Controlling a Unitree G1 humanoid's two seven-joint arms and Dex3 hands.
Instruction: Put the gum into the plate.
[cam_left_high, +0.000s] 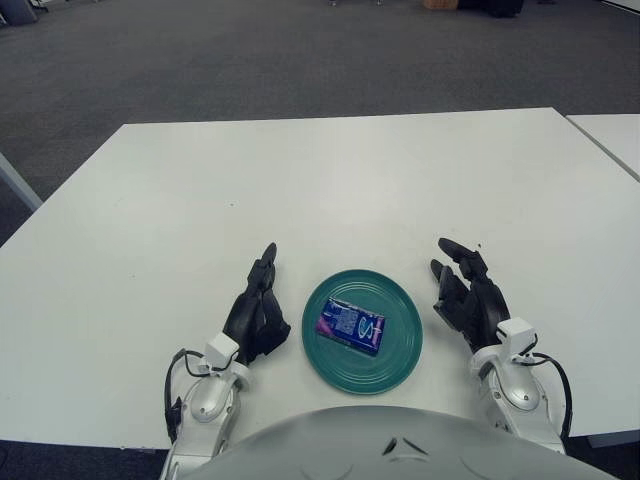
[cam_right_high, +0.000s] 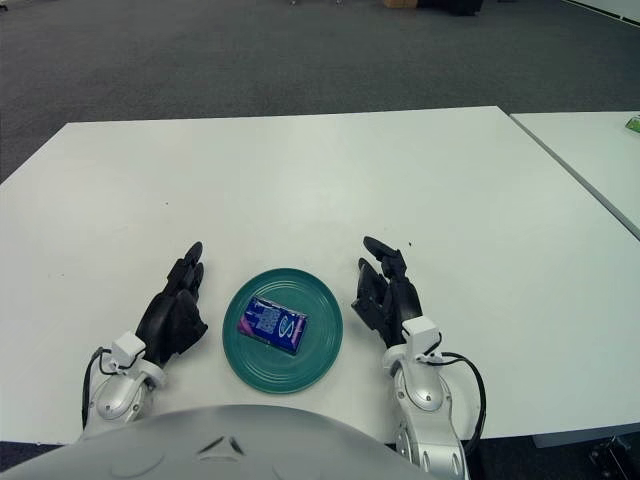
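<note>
- The gum (cam_left_high: 350, 325) lies flat inside the teal plate (cam_left_high: 390, 300), low in the frame and just right of centre in the left eye view; judged from how things lie, the task looks finished.
- The left hand (cam_left_high: 256, 314) shows just beside the plate's left rim, fingers extended forward and close together, holding nothing.
- The right hand (cam_left_high: 468, 296) shows near the plate's right rim with a slim strip of white table (cam_left_high: 320, 180) between them; its fingers are loosely spread and empty.
- The main risk, as I judge it: either hand, swinging inward as it pulls back, clips the rim and slides the plate across the smooth tabletop (the left one is the closer of the two, so it is the likelier culprit).
- A harder knock could tip the shallow plate enough for the pack to skid out over the low rim.
- A lesser risk: a fingertip catching the pack itself if a hand crosses over the plate.
- The pack's long axis runs from the plate's upper left toward its lower right, only slightly tilted from the horizontal of the frame.
- Its printed blue-and-purple face points up; which end is the opening flap is too small to tell.
</note>
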